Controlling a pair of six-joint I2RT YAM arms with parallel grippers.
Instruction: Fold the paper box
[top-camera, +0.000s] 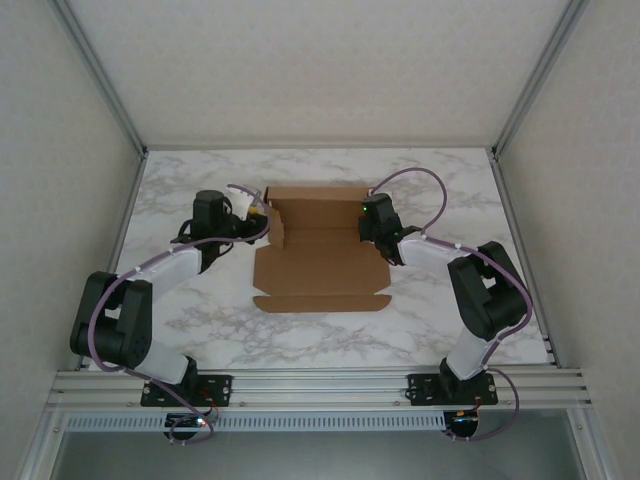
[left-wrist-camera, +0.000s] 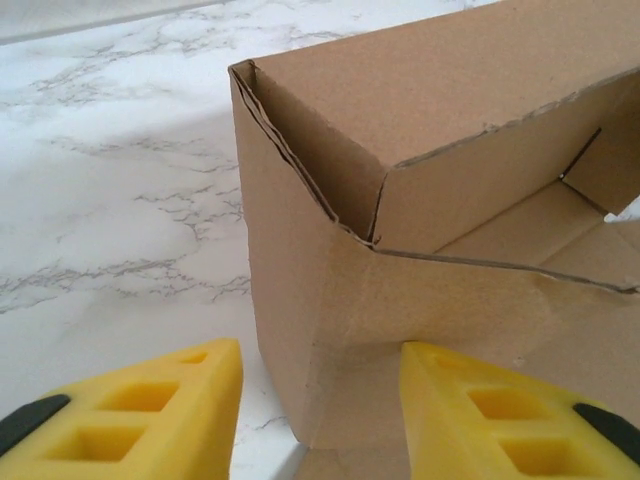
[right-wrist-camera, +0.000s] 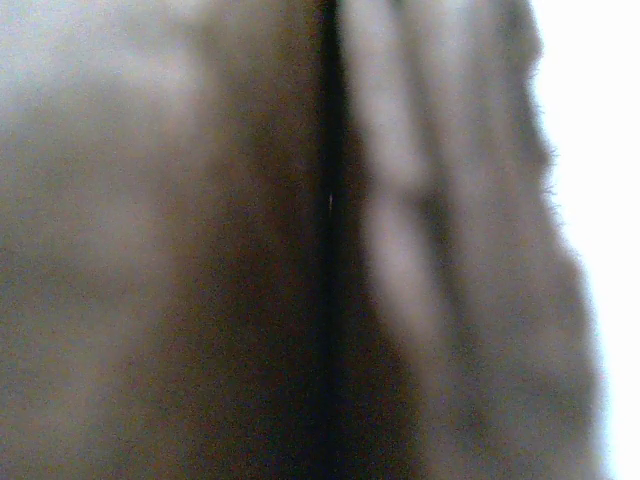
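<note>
The paper box (top-camera: 320, 265) is brown cardboard in the middle of the marble table, with its back and side walls raised and its front flap lying flat. My left gripper (top-camera: 258, 216) is at the box's left wall. In the left wrist view the yellow fingers (left-wrist-camera: 200, 400) stand apart on either side of that wall's near corner (left-wrist-camera: 330, 300), so my left gripper (left-wrist-camera: 320, 348) is open, with a gap at the left finger. My right gripper (top-camera: 370, 225) is at the right wall, shut on it. Blurred cardboard (right-wrist-camera: 200, 250) sits close against the right wrist lens and hides the fingers.
The marble table (top-camera: 200, 320) is bordered by aluminium frame posts (top-camera: 130, 150) and pale enclosure walls on three sides. The arm bases are bolted to the rail (top-camera: 320, 385) at the near edge. Purple cables (top-camera: 420, 180) loop above the right arm.
</note>
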